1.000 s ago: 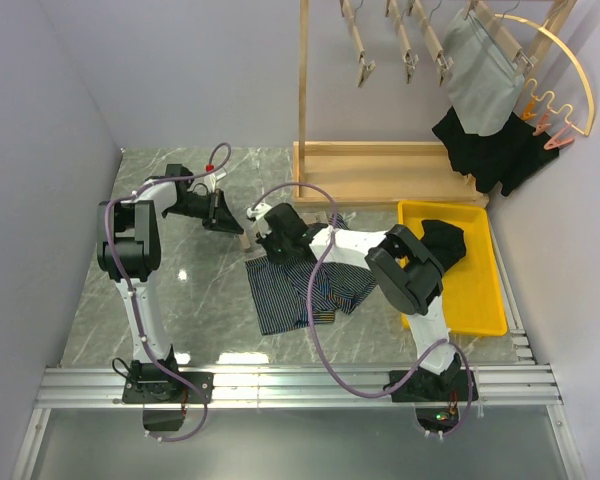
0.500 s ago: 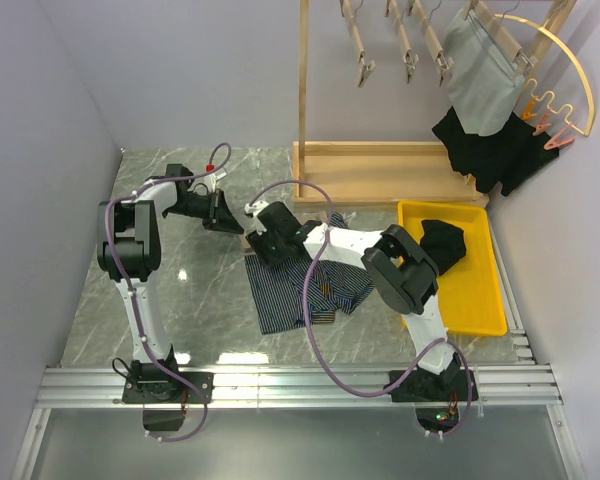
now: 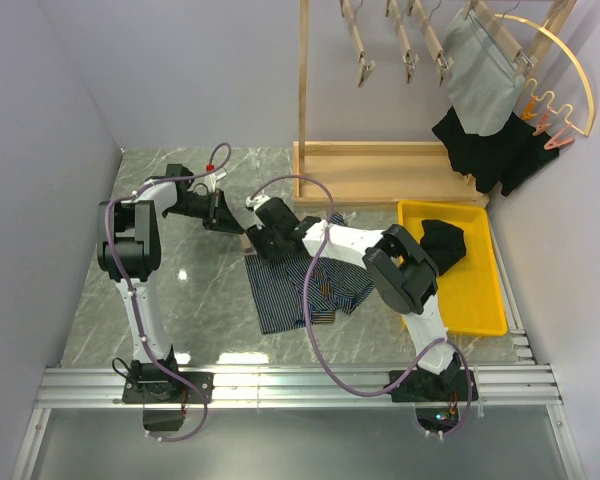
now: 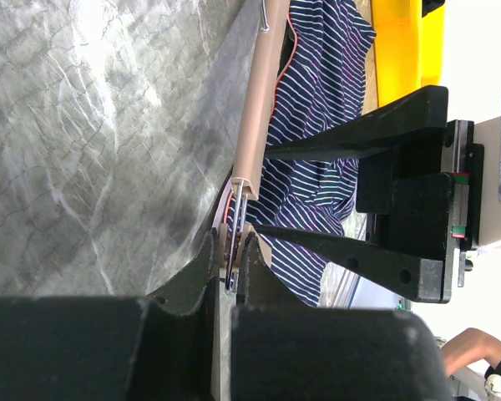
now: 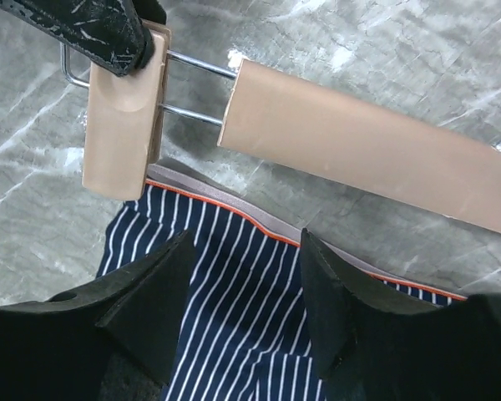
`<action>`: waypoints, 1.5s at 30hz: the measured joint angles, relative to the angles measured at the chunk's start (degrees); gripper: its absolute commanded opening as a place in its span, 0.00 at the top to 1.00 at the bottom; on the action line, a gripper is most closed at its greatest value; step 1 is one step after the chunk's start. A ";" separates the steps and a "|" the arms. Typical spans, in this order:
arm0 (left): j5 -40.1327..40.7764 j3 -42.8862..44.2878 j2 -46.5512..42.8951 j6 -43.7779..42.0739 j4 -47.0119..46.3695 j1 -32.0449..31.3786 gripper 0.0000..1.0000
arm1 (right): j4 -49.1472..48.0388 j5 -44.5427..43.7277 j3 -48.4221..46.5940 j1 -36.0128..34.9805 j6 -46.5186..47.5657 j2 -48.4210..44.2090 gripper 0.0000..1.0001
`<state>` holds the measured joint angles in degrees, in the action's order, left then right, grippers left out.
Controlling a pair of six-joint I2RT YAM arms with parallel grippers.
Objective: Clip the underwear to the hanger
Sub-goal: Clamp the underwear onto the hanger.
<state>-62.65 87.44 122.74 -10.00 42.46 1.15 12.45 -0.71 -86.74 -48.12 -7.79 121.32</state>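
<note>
Underwear (image 5: 234, 288) waistband lies just below hanger clip (image 5: 121, 109), along the bar. left gripper (image 4: 228, 251) pinches that clip; right gripper (image 5: 246, 246) hangs over the waistband, jaws apart.

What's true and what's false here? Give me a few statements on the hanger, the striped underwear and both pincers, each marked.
1. The left pincer is shut on the clip of the hanger. True.
2. The right pincer grips the striped underwear. False: its jaws stand open over the waistband.
3. The yellow tray holds nothing. False: a dark garment lies in it.
4. A grey garment hangs on the rack. True.
</note>
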 measured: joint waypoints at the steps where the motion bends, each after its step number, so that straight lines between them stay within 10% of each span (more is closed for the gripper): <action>1: 0.02 0.00 0.00 0.00 0.00 0.00 1.00 | 0.15 -0.17 -0.17 0.00 0.09 0.00 0.39; 15: 0.02 0.00 0.00 0.02 -0.02 0.00 1.00 | 6.95 -0.28 -10.03 0.00 1.77 7.02 0.47; 24: 0.13 0.00 0.00 0.20 -0.04 0.04 1.00 | 11.72 1.88 -15.85 -0.33 5.07 9.97 0.99; 45: -0.96 -0.11 0.00 0.04 -1.05 0.39 1.00 | -6.54 11.17 6.82 -0.11 12.39 -1.64 1.00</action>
<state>-63.61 87.33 122.74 -9.96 41.41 1.54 5.91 10.46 -79.92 -48.23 4.60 119.68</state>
